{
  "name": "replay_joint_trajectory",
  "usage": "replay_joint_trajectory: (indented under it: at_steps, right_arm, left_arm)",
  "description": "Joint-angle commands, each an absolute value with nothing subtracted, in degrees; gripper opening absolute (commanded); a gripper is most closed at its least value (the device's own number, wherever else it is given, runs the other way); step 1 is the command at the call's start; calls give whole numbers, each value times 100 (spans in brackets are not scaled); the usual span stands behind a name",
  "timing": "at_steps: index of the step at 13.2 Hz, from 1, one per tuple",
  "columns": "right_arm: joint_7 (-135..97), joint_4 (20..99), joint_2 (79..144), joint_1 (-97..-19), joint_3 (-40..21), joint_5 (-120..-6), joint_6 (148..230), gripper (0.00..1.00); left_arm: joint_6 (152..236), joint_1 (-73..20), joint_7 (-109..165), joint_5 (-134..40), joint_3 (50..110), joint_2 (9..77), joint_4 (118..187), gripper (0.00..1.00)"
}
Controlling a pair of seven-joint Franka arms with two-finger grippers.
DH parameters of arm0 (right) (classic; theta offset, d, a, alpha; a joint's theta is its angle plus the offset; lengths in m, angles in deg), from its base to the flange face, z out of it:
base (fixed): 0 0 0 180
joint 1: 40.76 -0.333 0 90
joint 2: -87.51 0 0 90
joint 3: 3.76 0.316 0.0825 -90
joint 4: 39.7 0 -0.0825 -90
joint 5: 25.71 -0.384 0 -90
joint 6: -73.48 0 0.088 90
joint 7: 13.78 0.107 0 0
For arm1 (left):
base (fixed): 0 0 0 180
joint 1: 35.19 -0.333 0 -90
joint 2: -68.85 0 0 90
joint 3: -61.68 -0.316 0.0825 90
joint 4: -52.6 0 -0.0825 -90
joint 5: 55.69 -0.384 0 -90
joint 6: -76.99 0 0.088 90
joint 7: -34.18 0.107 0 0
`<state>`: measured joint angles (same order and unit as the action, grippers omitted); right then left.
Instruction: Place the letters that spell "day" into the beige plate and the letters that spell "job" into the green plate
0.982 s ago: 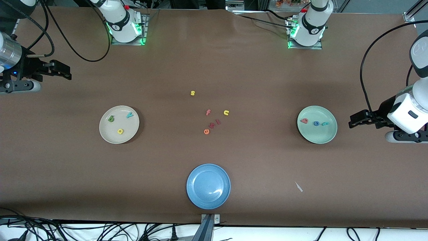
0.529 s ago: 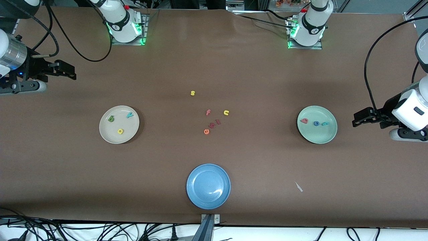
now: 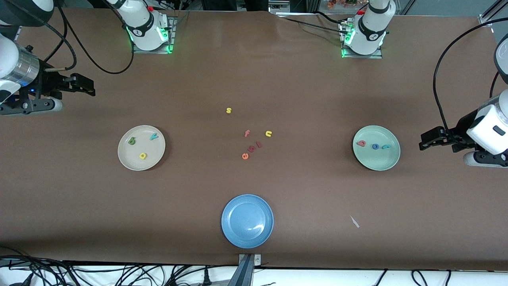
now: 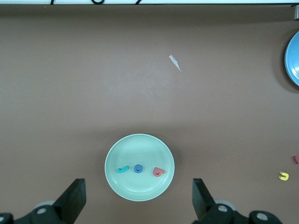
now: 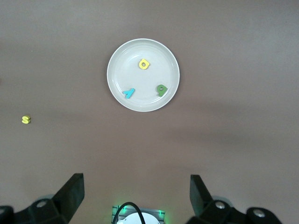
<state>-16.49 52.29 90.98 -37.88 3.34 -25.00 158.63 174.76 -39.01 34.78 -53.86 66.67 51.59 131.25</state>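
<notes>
Both done, by your plates: three foam letters (image 3: 142, 145) sit in the round cream-beige plate (image 3: 158, 157), below the released right gripper (image 3: 88, 88); three more (image 3: 373, 145) sit in the mint-green plate (image 3: 377, 163), beside the released left gripper (image 3: 424, 143).

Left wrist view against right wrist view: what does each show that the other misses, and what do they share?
Only the left wrist view: the green plate holding the teal j, blue o and red b, plus the blue plate's edge and the yellow u.
Only the right wrist view: the beige plate holding three letters, plus the yellow s.
Shared: brown table, own open fingers.
</notes>
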Motion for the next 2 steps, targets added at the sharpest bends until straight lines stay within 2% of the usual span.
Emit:
replay_joint_trajectory:
  at_steps: [1,2]
  right_arm:
    - [-1712,5056,9164,-3812,292,-2553,15733,100]
    - [-1712,5056,9164,-3812,292,-2553,15733,100]
  left_arm:
    - [17358,-3871,3594,-5490,6660,5241,13091,100]
    - [17358,-3871,3594,-5490,6660,5241,13091,100]
